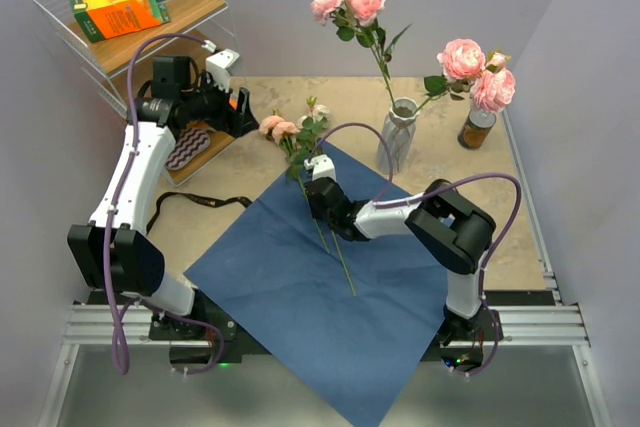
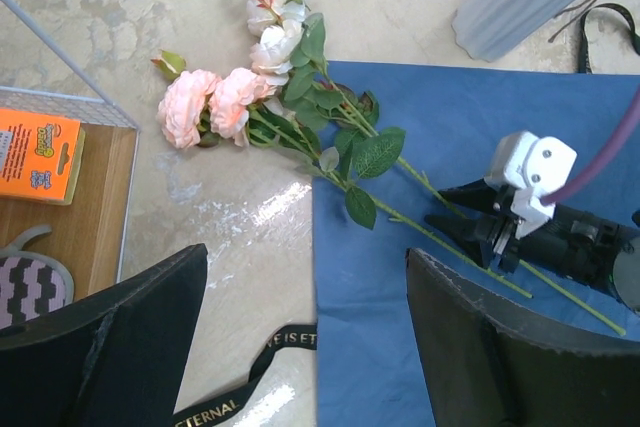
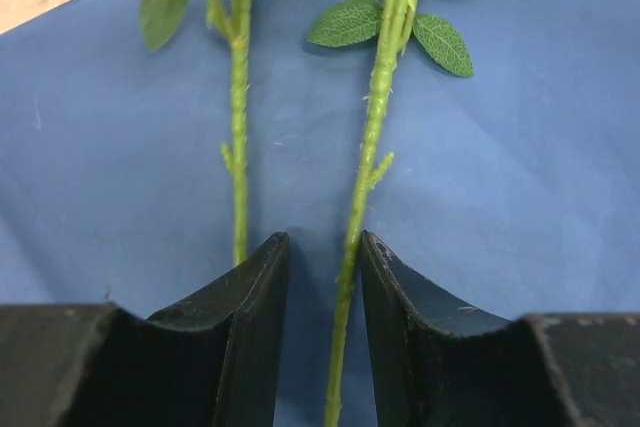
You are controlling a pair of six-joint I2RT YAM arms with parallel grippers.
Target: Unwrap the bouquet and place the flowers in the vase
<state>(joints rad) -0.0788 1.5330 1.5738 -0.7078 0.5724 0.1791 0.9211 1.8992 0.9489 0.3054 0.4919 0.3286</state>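
Right gripper (image 3: 325, 252): jaws parted, straddling one stem (image 3: 372, 117) down on the blue paper (image 1: 300, 287), not pinching it. Second stem (image 3: 239, 127) lies just beside, outside the jaws. Left gripper (image 2: 305, 252) hangs at far left, spread wide, nothing in it. The two loose flowers (image 2: 215, 102) lie with their heads past the paper's far edge. The vase (image 1: 397, 142) stands far right with roses in it. Judgement: close squarely on the one stem only, below the leaves. Lift clear before swinging so the neighbour isn't dragged. Enter the narrow neck cut end first.
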